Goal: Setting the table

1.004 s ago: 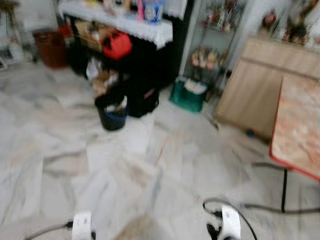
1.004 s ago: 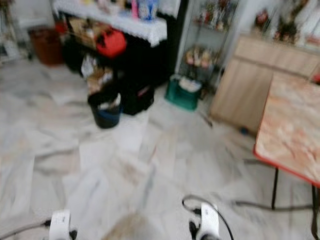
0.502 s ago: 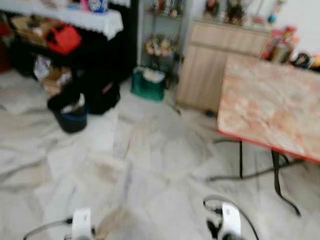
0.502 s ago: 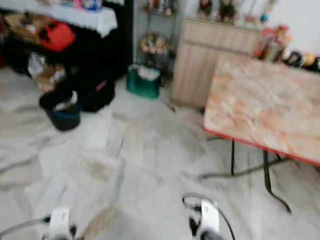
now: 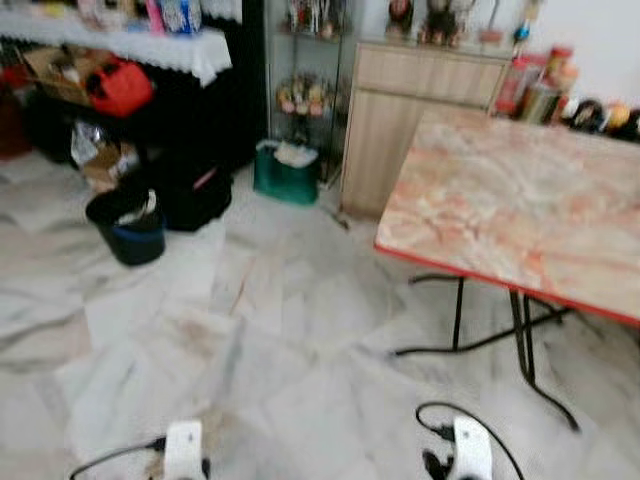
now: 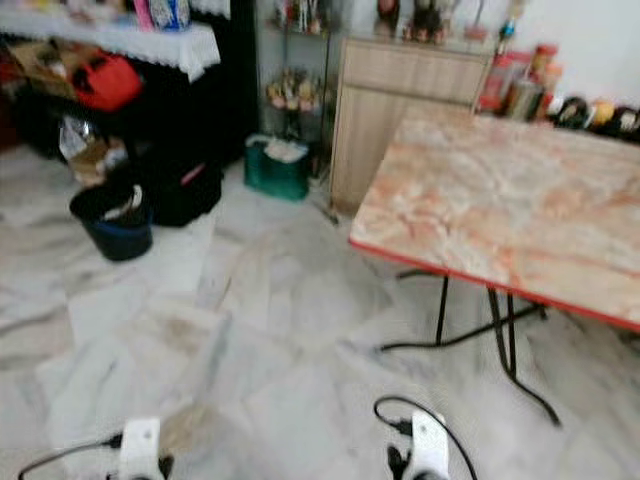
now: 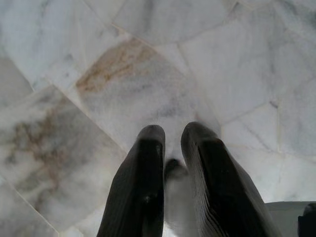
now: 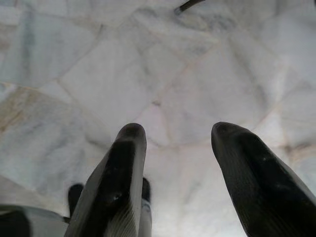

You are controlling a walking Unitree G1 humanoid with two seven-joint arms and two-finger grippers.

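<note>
Ahead, marble-topped table [image 5: 520, 215], marble floor [image 5: 300, 340], right end effector [image 8: 177, 143] spread.

The folding table [image 5: 520, 215] stands on the floor [image 5: 290, 340]; a cabinet [image 5: 400, 120] is behind it, and a bucket [image 5: 128, 225] is well left of it.

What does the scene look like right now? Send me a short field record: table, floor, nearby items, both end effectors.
table: marble-pattern top with red edge, black metal legs, ahead on the robot's right
table contents: none; jars and bottles beyond the far edge, blurred
floor: pale marble tiles
cabinet: wooden, beside the table's far corner
bucket: dark, on the floor ahead left
green basket: by the glass shelf
left end effector: fingers nearly together, holding nothing, pointing at the floor
right end effector: fingers apart, holding nothing, pointing at the floor
</note>
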